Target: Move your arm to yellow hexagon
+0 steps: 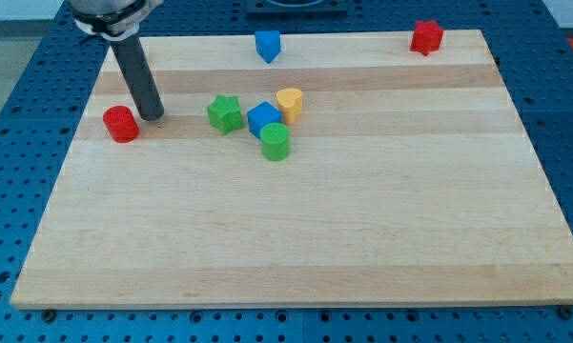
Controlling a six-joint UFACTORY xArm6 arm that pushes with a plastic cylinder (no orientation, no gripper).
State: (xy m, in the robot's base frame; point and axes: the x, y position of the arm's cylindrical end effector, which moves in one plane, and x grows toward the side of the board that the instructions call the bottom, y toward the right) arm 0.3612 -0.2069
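Note:
My tip (153, 115) rests on the wooden board (296, 238) at the view's upper left, just right of a red cylinder (120, 124). The only yellow block (289, 102) looks heart-shaped and lies right of the tip, near the board's upper middle. It touches a blue cube (263, 119). A green cylinder (276, 142) sits below the cube and a green star (225, 113) is left of it, between my tip and the yellow block.
A blue block (268, 45) stands at the board's top edge. A red star-like block (425, 37) sits at the top right corner. A blue perforated table (24, 143) surrounds the board.

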